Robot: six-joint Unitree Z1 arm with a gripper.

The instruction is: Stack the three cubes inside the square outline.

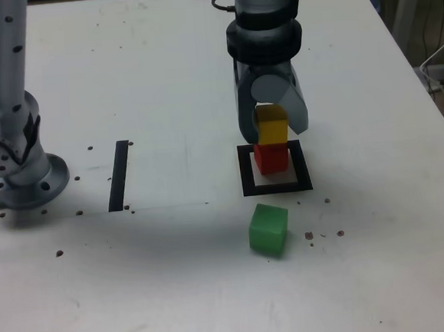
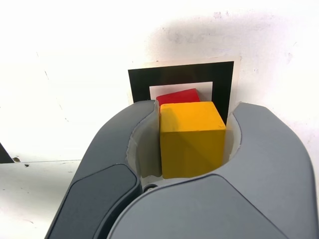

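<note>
My gripper (image 1: 273, 125) is shut on the yellow cube (image 1: 272, 125), holding it directly over the red cube (image 1: 271, 158). The red cube stands inside the black square outline (image 1: 246, 173). Whether the yellow cube rests on the red one or hovers just above it I cannot tell. In the wrist view the yellow cube (image 2: 192, 137) sits between both grey fingers (image 2: 117, 149), with the red cube (image 2: 178, 96) peeking out beyond it inside the square outline (image 2: 139, 79). The green cube (image 1: 268, 228) lies on the table in front of the outline, apart from it.
The arm's grey base (image 1: 18, 170) stands at the exterior view's left. A narrow black stripe (image 1: 119, 176) lies on the white table (image 1: 177, 277) between the base and the outline. Small dark specks dot the tabletop.
</note>
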